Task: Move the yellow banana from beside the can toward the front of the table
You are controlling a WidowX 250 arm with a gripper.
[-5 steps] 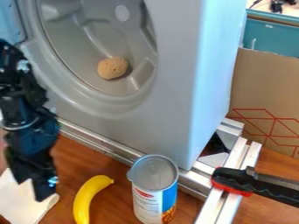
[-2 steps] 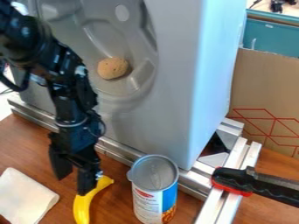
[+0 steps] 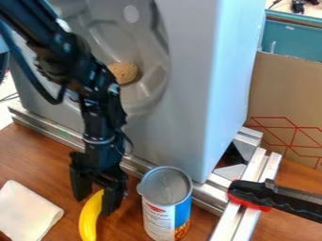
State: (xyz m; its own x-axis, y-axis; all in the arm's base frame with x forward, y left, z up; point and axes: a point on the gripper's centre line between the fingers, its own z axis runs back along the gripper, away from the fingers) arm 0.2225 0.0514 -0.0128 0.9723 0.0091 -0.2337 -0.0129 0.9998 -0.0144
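Note:
The gripper [image 3: 92,206] hangs at the lower left, pointing down, its fingers open on either side of the upper end of a yellow banana [image 3: 90,220]. The banana lies on the wooden table, its lower end at the view's bottom edge. Just right of the gripper stands an open can [image 3: 161,215] with a blue and white label. A white folded cloth [image 3: 26,212] lies to the left. A round tan object [image 3: 124,73] rests inside the grey machine's round hollow, partly behind the arm.
The grey machine [image 3: 182,94] rises behind the gripper, with a metal rail [image 3: 47,131] along its base. At the right, a black and red handled tool [image 3: 254,195] lies across metal bars. A cardboard sheet [image 3: 286,94] stands behind them.
The arm has moved right from the left edge, and its gripper is now around the banana's upper end instead of over the cloth. The banana and can have stayed put.

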